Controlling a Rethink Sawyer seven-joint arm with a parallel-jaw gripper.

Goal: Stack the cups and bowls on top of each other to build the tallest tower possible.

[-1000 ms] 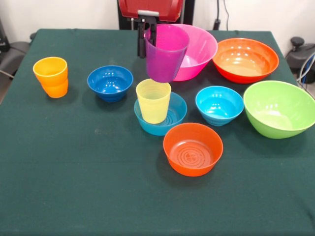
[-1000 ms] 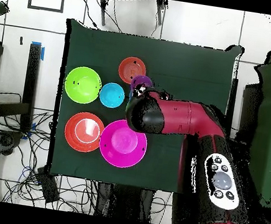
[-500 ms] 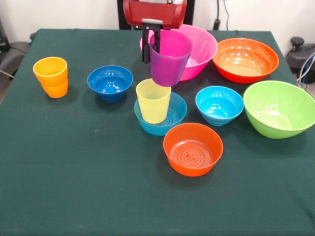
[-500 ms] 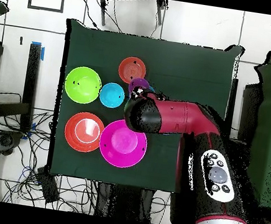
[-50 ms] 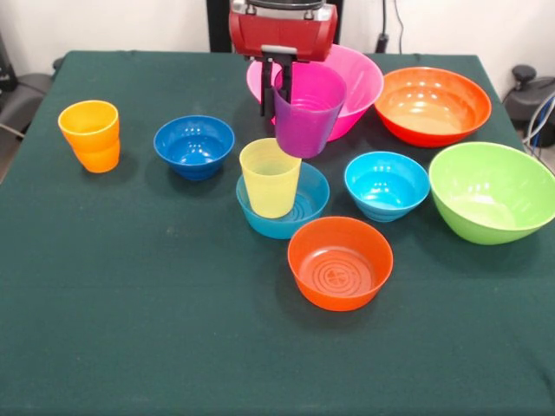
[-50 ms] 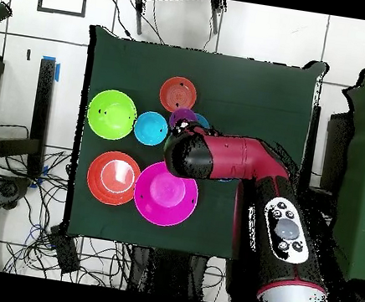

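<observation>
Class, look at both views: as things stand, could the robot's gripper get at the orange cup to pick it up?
Probably not yet. The gripper is shut on the purple cup, so it is occupied. The orange cup itself stands alone and upright with open cloth around it; once the purple cup is released, nothing visible blocks the way.

The table [image 5: 130, 329] is covered in dark green cloth, matt and slightly fuzzy. All the bowls look like smooth, glossy plastic with bright highlights: the pink bowl [image 5: 355, 82], the large orange bowl [image 5: 432, 104], the green bowl [image 5: 490, 191], the cyan bowl [image 5: 387, 185] and the dark blue bowl [image 5: 194, 146]. The near orange bowl [image 5: 340, 263] shows moulded rings inside. The purple cup [image 5: 308, 111], yellow cup [image 5: 270, 178] and orange cup [image 5: 90, 135] are translucent plastic with a duller sheen. The arm [image 6: 243, 163] has a glossy red shell.
</observation>
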